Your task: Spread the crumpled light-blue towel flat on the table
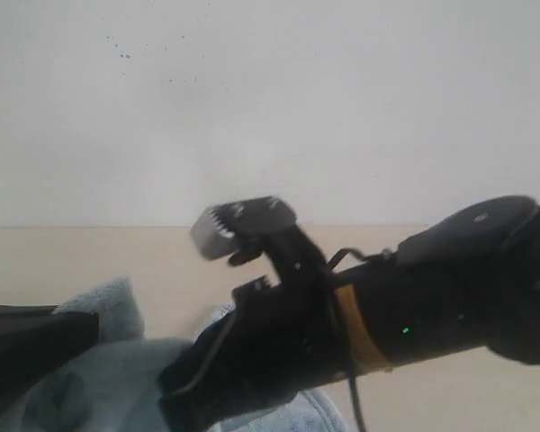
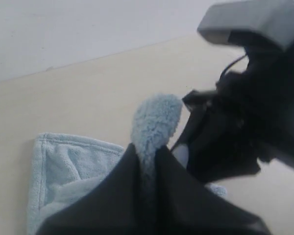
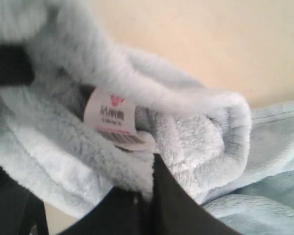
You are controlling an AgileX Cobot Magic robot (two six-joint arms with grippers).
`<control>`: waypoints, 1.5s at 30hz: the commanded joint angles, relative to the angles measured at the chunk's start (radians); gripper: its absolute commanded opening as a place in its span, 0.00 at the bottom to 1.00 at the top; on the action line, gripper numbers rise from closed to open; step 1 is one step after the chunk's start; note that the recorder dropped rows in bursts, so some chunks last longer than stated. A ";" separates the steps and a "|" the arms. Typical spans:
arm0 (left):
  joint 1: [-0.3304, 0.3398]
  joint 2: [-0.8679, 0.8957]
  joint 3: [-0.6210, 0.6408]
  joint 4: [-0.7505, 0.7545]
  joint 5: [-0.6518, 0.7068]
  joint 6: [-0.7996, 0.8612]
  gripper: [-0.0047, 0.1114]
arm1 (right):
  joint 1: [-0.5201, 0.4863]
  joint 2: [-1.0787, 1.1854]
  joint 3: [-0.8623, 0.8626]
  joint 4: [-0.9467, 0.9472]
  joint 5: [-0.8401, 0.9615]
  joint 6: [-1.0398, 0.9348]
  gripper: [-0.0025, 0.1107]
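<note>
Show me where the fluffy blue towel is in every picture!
Exterior view: the towel is at the bottom left, partly behind the black arm.
Left wrist view: the towel is at the lower left, with one flat hemmed corner and a tuft standing up mid-picture.
Right wrist view: the towel fills most of the picture, and its white label shows.
Shared landmark: the beige table lies under the towel in all three views.

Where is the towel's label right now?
The white label shows only in the right wrist view, tucked into a fold of the light-blue towel, just beyond the right end effector.
</note>
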 commanded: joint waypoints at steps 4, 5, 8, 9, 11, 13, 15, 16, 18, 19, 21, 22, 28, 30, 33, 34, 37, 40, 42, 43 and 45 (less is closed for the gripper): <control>-0.005 -0.001 0.009 -0.002 -0.014 -0.003 0.08 | -0.209 -0.108 0.007 -0.014 -0.128 0.018 0.02; -0.005 -0.001 0.009 -0.002 -0.014 -0.003 0.08 | -0.227 -0.110 0.007 -0.014 -0.149 0.020 0.02; -0.005 -0.001 0.009 -0.002 -0.014 -0.003 0.08 | -0.280 -0.110 0.007 -0.014 -0.216 0.024 0.02; -0.005 -0.001 0.009 -0.002 -0.014 -0.003 0.08 | -0.294 -0.110 0.007 -0.014 -0.228 0.024 0.02; -0.005 -0.001 0.009 -0.002 -0.014 -0.003 0.08 | -0.313 -0.110 0.007 -0.014 -0.233 0.024 0.02; -0.005 -0.001 0.009 -0.002 -0.014 -0.003 0.08 | -0.329 -0.110 0.007 -0.014 -0.247 0.022 0.02; -0.005 -0.001 0.009 -0.002 -0.014 -0.003 0.08 | -0.342 -0.110 0.007 -0.014 -0.257 0.020 0.02; -0.005 -0.001 0.009 -0.002 -0.014 -0.003 0.08 | -0.351 -0.110 0.007 -0.014 -0.257 0.020 0.02; -0.005 -0.001 0.009 -0.002 -0.014 -0.003 0.08 | -0.382 -0.110 0.007 -0.014 -0.257 0.020 0.02; -0.005 -0.001 0.009 -0.002 -0.014 -0.003 0.08 | -0.399 -0.110 0.007 -0.014 -0.259 0.020 0.02; -0.005 -0.001 0.009 -0.002 -0.014 -0.003 0.08 | -0.451 -0.110 0.007 -0.014 -0.288 0.018 0.02; -0.005 -0.001 0.008 -0.002 -0.016 -0.003 0.08 | -0.477 -0.110 0.007 -0.014 -0.316 0.018 0.02; -0.005 -0.001 0.008 -0.002 -0.131 -0.003 0.08 | -0.693 -0.110 0.007 -0.014 -0.618 -0.008 0.02; -0.005 -0.001 0.004 -0.002 -0.135 -0.003 0.08 | -0.728 -0.110 0.007 -0.014 -0.630 -0.009 0.02; -0.005 -0.001 -0.013 -0.002 -0.123 -0.003 0.08 | -0.712 -0.110 0.007 -0.014 -0.538 0.001 0.14; -0.005 -0.001 -0.022 -0.002 -0.116 -0.003 0.08 | -0.688 -0.107 0.004 -0.014 -0.490 0.001 0.28; -0.005 -0.001 -0.044 -0.002 -0.081 -0.006 0.08 | -0.569 -0.102 -0.056 -0.014 -0.213 -0.007 0.30; -0.005 -0.001 -0.053 -0.002 -0.043 -0.022 0.08 | -0.489 -0.017 -0.219 -0.014 -0.128 0.010 0.10; -0.005 -0.034 -0.055 -0.002 -0.043 -0.033 0.08 | -0.489 0.030 -0.298 -0.014 -0.204 0.054 0.14; -0.005 -0.064 -0.062 -0.002 -0.059 -0.033 0.08 | -0.491 0.032 -0.308 -0.014 -0.238 0.054 0.18; -0.005 -0.152 -0.114 -0.002 -0.136 -0.020 0.08 | -0.491 0.032 -0.308 -0.014 -0.300 0.035 0.25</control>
